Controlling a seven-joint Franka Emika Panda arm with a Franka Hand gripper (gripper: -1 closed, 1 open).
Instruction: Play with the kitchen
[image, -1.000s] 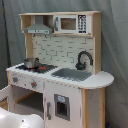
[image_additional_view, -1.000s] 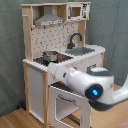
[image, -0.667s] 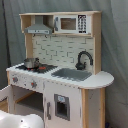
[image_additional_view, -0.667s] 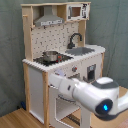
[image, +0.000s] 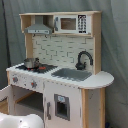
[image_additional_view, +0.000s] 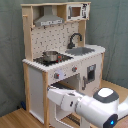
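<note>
The arm (image_additional_view: 85, 102) has swung low across the kitchen (image_additional_view: 62, 55) (standing against the grey curtain (image: 115, 50)), likely reaching its oven front, though I cannot tell the claw's state.

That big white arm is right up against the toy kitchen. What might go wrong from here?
1. In the second exterior view, the arm reaches low across the kitchen front near the oven opening; a wide swing might bump the cabinet or its knobs.

2. A small metal pot sits on the stovetop; a jolt to the kitchen could perhaps slide it off.

3. The gripper is visible only in the second exterior view, so what it touches is hard to check.
</note>
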